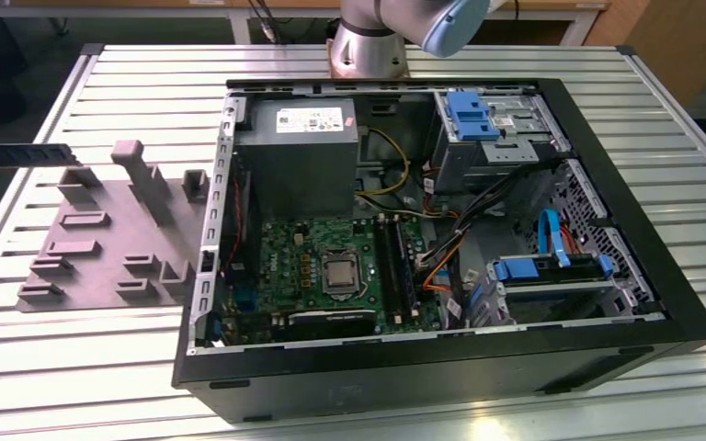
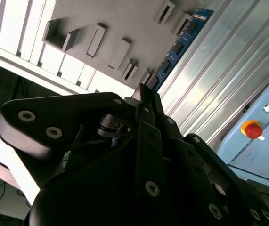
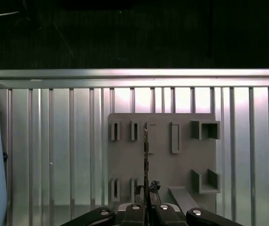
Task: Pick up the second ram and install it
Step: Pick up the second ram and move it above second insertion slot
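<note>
Hand (image 3: 146, 189) closed, second ram (image 3: 145, 150) clamped within

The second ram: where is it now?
In both wrist views the second ram is gripped in the end effector, held over the mauve-grey fixture plate on the slatted table.

Bright, even overhead light in the exterior view, soft shadows inside the open computer case (image 1: 451, 372), white glare streaking the ribbed counter (image 3: 143, 101) in both wrist views, pincer (image 2: 143, 92) a dark backlit mass, space beyond the counter's edge nearly black
</note>
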Tool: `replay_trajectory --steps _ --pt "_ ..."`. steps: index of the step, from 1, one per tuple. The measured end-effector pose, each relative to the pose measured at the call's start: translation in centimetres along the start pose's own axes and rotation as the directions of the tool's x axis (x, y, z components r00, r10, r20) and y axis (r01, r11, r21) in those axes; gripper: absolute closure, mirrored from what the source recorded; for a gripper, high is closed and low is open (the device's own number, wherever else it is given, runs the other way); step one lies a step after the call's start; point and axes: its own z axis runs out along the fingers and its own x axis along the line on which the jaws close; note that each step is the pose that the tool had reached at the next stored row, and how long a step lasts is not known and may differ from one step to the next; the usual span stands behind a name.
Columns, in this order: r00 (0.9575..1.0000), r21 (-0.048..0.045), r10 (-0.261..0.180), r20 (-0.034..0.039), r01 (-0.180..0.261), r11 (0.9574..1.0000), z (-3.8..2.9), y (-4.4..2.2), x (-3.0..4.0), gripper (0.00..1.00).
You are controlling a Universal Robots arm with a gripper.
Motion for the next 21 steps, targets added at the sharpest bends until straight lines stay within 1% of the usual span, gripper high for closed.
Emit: replay_trajectory --steps 7,16,21 --pt "1.0 0.0001 0.0 0.0 0.0 1.0 -0.9 0.01 -0.04 0.86" --pt "1.0 0.0 0.0 0.0 0.0 1.0 -1.01 0.0 -0.04 0.86" --pt "1.0 -0.0001 0.0 0.0 0.0 1.0 -1.01 -0.26 -0.06 0.86"
